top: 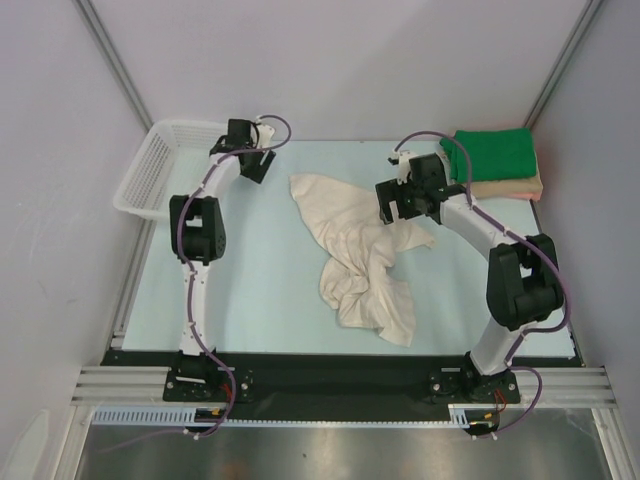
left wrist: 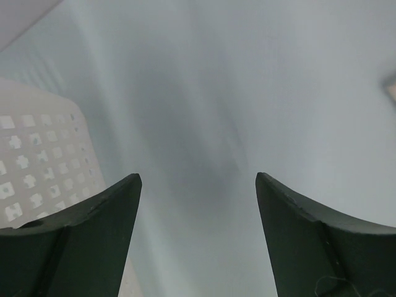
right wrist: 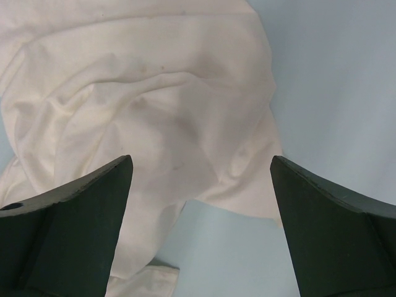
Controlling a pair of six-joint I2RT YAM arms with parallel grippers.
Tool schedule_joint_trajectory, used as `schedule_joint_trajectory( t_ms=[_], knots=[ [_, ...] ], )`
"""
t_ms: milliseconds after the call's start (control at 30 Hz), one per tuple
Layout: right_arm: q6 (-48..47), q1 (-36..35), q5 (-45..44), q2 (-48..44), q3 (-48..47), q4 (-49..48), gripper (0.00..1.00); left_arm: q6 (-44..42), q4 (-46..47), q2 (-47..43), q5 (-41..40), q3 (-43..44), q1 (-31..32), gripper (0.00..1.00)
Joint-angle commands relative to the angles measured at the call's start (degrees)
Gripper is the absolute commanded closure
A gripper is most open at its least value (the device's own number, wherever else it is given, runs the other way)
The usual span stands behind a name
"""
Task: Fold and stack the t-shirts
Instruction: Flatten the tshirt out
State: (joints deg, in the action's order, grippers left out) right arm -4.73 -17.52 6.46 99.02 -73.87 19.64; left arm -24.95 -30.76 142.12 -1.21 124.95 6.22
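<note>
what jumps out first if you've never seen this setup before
The crumpled cream-white t-shirt sprawled across the middle of the table draws the eye first, with the right gripper poised over it, fingers spread open. Next comes the bright green t-shirt, folded on top of a peach-tan t-shirt at the far right corner, and the white basket at the far left.
</note>
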Motion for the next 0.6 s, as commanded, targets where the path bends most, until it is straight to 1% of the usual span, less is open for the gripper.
schedule_joint_trajectory(
  t_ms=[0, 133, 267, 367, 433, 567],
  knots=[
    [-1.07, -0.59, -0.83, 1.35, -3.04, 0.66, 0.01, 0.43, 2.64, 2.62, -3.09, 6.79, -2.52, 0.19],
    [-1.24, -1.38, -1.1, 1.96, -3.57, 0.75, 0.01, 1.3, 4.13, 3.07, -4.68, 8.3, -3.84, 0.15],
    [-1.07, -2.43, -1.27, 2.32, -3.39, 0.49, 0.01, 2.1, 2.65, 1.84, -2.66, 9.26, -4.11, 0.16],
    [-1.16, -3.22, -3.02, 1.7, -3.3, 0.4, 0.0, 0.08, 3.68, -2.28, -1.6, 8.92, -1.74, 0.13],
    [-1.51, -3.58, -5.05, 1.0, -3.3, -0.3, 0.0, 0.86, 5.27, -5.87, -1.16, 7.95, 0.63, 0.11],
    [-4.05, -3.75, -5.41, 1.26, -3.57, -0.74, 0.0, 2.53, 5.1, -8.78, 0.68, 9.7, 3.97, 0.1]
  ],
)
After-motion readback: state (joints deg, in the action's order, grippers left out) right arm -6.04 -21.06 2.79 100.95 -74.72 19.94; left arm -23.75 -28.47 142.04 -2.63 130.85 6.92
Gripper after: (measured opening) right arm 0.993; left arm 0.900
